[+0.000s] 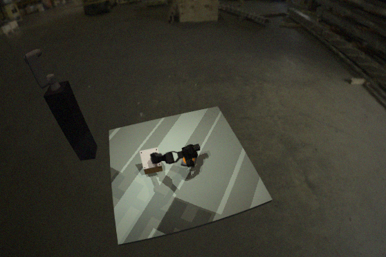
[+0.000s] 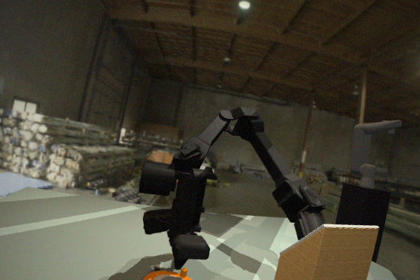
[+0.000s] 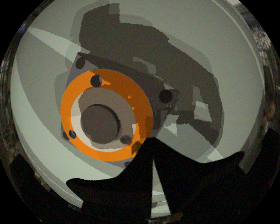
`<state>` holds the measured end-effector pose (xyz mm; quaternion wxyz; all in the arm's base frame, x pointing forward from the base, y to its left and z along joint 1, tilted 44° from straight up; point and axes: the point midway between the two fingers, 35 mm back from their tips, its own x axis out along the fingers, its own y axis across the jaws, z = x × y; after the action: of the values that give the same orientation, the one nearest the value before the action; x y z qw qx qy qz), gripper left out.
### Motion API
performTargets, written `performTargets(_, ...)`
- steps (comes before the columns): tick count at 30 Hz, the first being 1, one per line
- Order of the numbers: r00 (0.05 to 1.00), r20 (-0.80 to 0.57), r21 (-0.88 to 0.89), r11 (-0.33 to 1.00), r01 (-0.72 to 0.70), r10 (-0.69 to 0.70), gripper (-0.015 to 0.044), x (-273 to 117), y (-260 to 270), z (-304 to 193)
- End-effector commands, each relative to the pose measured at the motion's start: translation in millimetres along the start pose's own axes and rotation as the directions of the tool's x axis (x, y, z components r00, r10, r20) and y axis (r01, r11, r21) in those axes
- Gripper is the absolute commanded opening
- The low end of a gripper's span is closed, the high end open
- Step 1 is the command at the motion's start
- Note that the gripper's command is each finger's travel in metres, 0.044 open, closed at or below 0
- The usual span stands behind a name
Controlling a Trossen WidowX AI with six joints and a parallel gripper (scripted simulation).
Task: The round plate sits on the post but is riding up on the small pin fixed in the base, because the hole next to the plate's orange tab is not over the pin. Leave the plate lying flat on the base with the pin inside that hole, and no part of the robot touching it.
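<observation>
Wrist view: the round plate (image 3: pixel 106 115) fills the centre-left of the frame, an orange ring with small dark holes spaced around it and a grey hub in the middle where the post (image 3: pixel 99 123) shows as a dark disc. The plate lies on a grey base (image 3: pixel 155 99) whose corners stick out at the upper left and at the right of the ring; a dark hole marks the right corner. The orange tab and the pin cannot be picked out here, so whether the plate lies flat cannot be told. The end effector (image 3: pixel 152 163) comes up from the bottom of the frame, its two dark fingers pressed together to a point with nothing between them. The tip ends at the lower right rim of the ring; whether it touches cannot be told.

In the top view the arm reaches from its white mount (image 1: pixel 150 159) at the left to the plate (image 1: pixel 185 160), which shows as an orange patch under the wrist, near the middle of the pale striped table (image 1: pixel 230 179). Table surface lies on all sides of the plate, its edges well apart from it.

In the exterior view the end effector (image 2: pixel 181 263) points straight down at the bottom centre, just above the plate's orange rim (image 2: pixel 152 276). A tan box (image 2: pixel 330 252) stands at the lower right, apart from it.
</observation>
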<state>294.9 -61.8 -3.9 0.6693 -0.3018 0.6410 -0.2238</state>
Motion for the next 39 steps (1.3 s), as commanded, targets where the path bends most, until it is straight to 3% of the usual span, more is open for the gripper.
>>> performTargets(1,1.000,0.006,-0.005,1.000,0.004,-0.004,0.0000,1.4,1.1,-0.4)
performTargets(39,1.000,0.004,-0.006,1.000,0.002,-0.002,0.0000,2.1,40.4,-33.5)
